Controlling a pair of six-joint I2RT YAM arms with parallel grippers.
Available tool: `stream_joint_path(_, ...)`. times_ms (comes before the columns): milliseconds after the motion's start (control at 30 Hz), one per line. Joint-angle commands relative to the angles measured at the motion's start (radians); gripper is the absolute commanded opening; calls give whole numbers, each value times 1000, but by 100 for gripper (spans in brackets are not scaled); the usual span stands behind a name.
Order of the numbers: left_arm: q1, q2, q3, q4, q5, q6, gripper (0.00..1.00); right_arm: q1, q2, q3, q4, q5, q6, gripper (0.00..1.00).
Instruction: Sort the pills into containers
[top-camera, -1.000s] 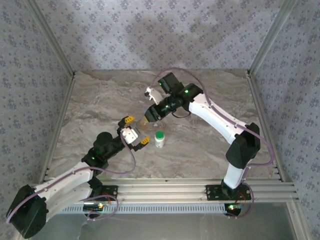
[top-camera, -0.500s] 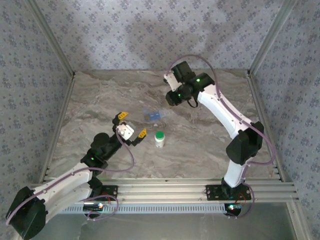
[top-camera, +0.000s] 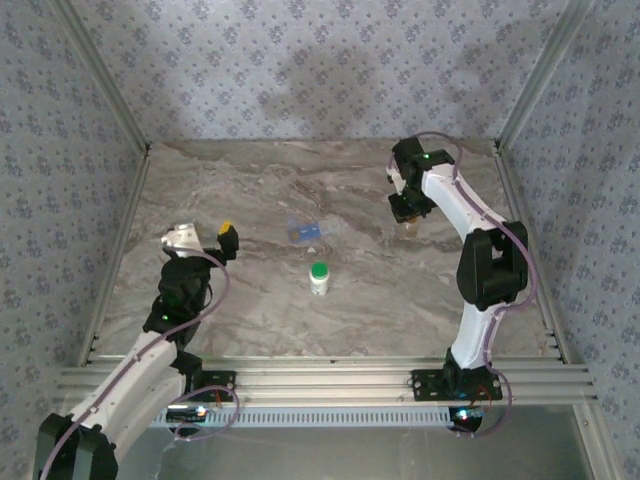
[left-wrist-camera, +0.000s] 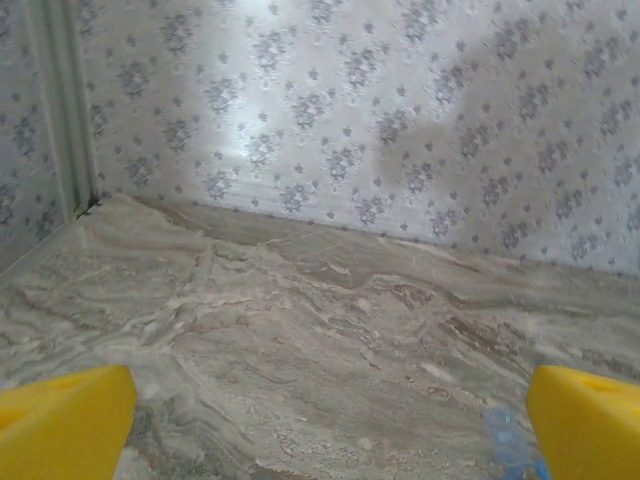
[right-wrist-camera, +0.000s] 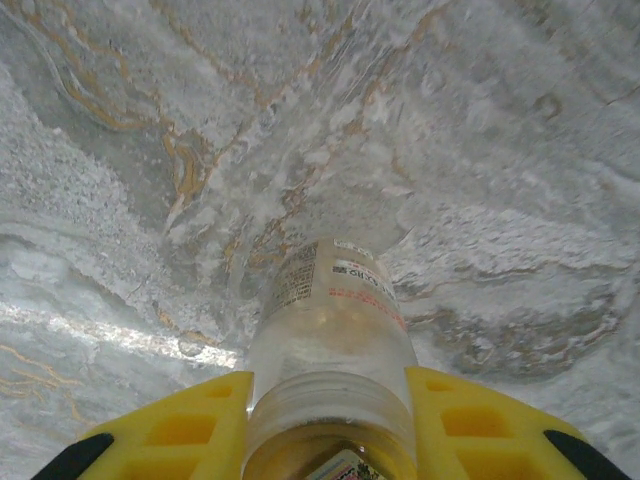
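The pill packet (top-camera: 305, 231), clear with blue inside, lies flat at the centre of the marble table (top-camera: 250, 190) in the top view. It sits about midway between the two grippers, to the right of the left gripper (top-camera: 205, 238) and to the left of the right gripper (top-camera: 407, 210). A white green-capped bottle (top-camera: 319, 277) stands upright just below the packet.

In the left wrist view the left gripper (left-wrist-camera: 325, 430) is spread wide and holds nothing. The packet's blue corner (left-wrist-camera: 515, 450) shows at lower right, just inside one yellow finger (left-wrist-camera: 590, 420).

The right gripper (right-wrist-camera: 328, 400) is clamped on a clear bottle (right-wrist-camera: 330, 310), whose long axis points down at the table. I cannot tell whether the bottle touches it. The free left arm looks better placed to reach the packet.
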Motion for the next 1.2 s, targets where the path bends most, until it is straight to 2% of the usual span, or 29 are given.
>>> stream_joint_path(0,9,-47,-14,-28,-48,-77,100,4,12,-16,28,-50,15,18)
stream_joint_path(333,13,-43,-19,-25,-38,-85,99,80,2,-79,101,-56,47,23)
stream_joint_path(600,13,-45,-17,-33,-32,-81,100,114,46,-31,104,-89,49,26)
stream_joint_path(733,13,-40,-17,-32,-35,-81,99,123,65,5,93,-100,49,33)
stream_joint_path(900,15,-30,-17,-30,-32,-82,100,131,78,39,67,-114,47,51)
stream_joint_path(1067,15,-16,-13,-32,-32,-78,100,134,57,73,61,-127,46,60)
stream_joint_path(1167,15,-7,5,-64,-29,-77,100,145,16,88,53,-103,41,61)
